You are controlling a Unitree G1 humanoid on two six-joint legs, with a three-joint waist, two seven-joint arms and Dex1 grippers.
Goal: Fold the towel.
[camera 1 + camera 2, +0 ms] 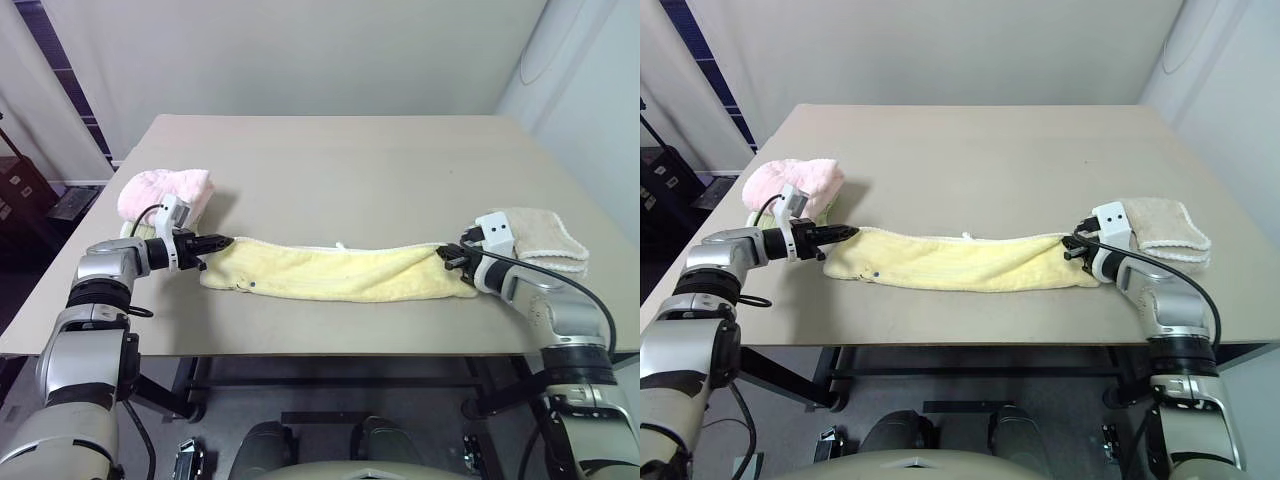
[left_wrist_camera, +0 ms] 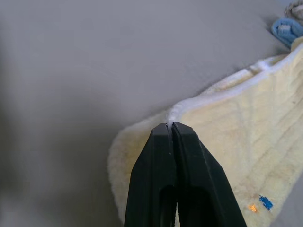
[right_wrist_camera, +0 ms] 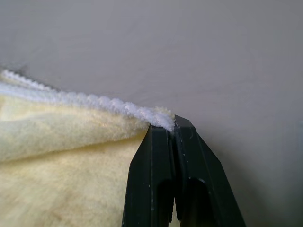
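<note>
**Towel pinched at both ends**

Across the near half of the table (image 1: pixel 350 160), the towel (image 1: pixel 340 272) lies stretched in a long, narrow yellow band, running from one side toward the other, with its white hem along the far edge. It looks doubled over lengthwise, and a small dark mark shows on its near-left part.

At the towel's left end, the left gripper (image 1: pixel 222 241) has its black fingers pressed together on the hem; the left wrist view shows the white edge caught right at the fingertips (image 2: pixel 171 130). At the right end, the right gripper (image 1: pixel 447 256) is likewise clamped on the hemmed corner, the fingers (image 3: pixel 163 137) closed with the white trim nipped between them.

Just behind the left gripper sits a pink towel (image 1: pixel 165 190), folded on top of a green one near the table's left edge. Just behind the right gripper lies a beige towel (image 1: pixel 545 238), folded flat, near the right edge. Both are close to the yellow towel's ends.
</note>
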